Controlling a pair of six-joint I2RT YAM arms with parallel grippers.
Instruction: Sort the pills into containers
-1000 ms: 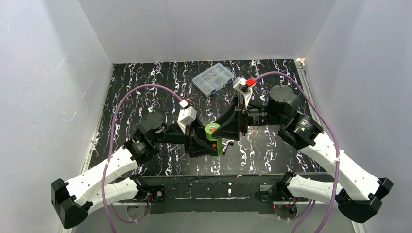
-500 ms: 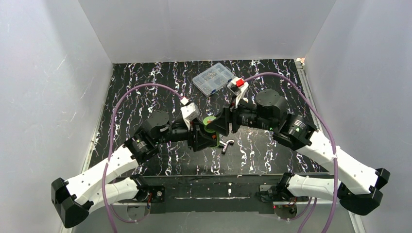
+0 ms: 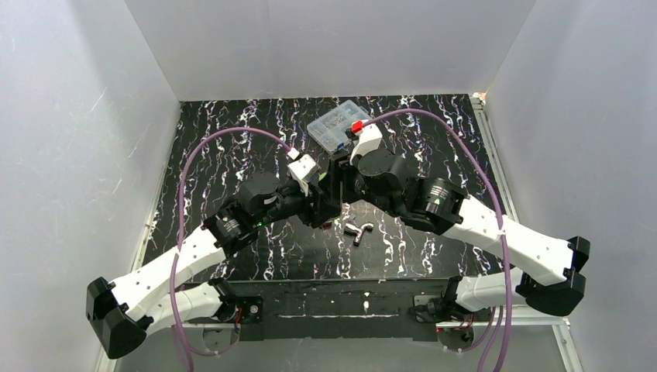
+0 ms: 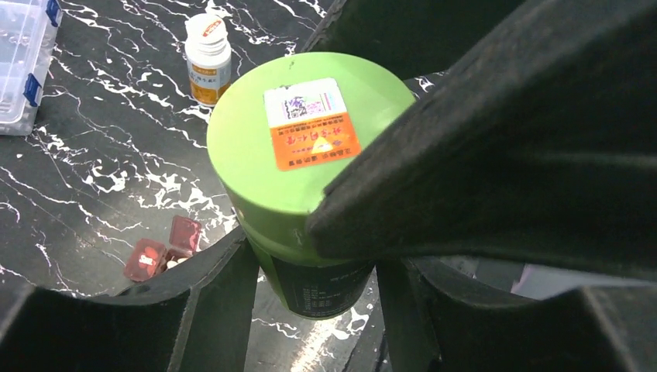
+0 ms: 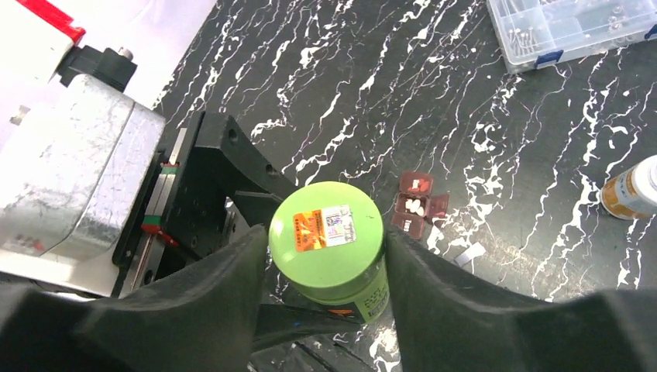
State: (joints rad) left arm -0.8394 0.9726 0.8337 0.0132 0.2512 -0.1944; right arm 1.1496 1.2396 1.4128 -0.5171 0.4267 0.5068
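Observation:
A dark bottle with a bright green cap is gripped between both arms near the table's middle. My left gripper is shut on its dark body, a finger on each side. My right gripper is shut on the green cap from above. In the top view the two grippers meet and hide the bottle. The amber bottle with a white cap stands upright on the table beyond. A small red pill case lies open with white pills inside.
A clear compartment box with blue latches sits at the back of the black marbled table. Small loose pieces lie just in front of the grippers. White walls enclose the left, back and right sides.
Both grippers moved toward the back and a little left, carrying the green-capped bottle. The right wrist turned, its camera block swinging left. The small pieces on the table came more fully into view.

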